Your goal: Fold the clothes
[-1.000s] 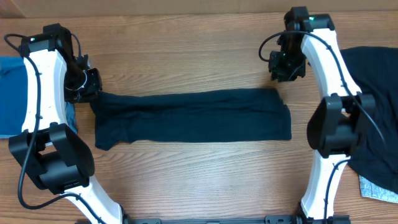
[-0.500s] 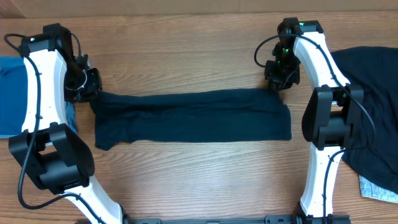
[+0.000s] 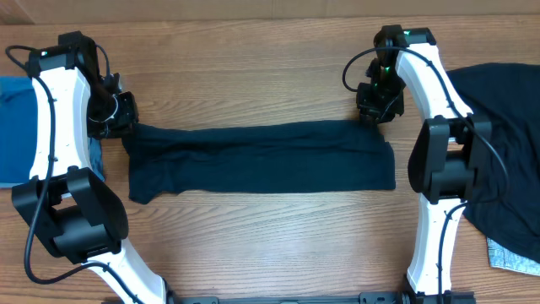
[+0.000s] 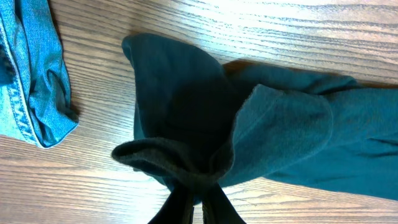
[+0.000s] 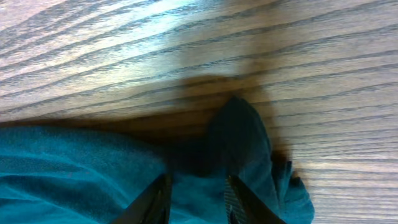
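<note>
Change: right fingers (image 5: 241, 200) have swung in onto the navy garment (image 3: 261, 158) at its 2 o'clock corner, parted astride it.
Grip: left fingers (image 4: 179, 206) clamp its 9 o'clock end.
Place: garment flat, mid-tabletop (image 3: 253, 67).
Meaning: probably one pinch from lifting to fold.

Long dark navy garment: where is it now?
Overhead, the navy garment lies stretched across the table, left gripper pinching its left end, right gripper over its far right corner.
</note>
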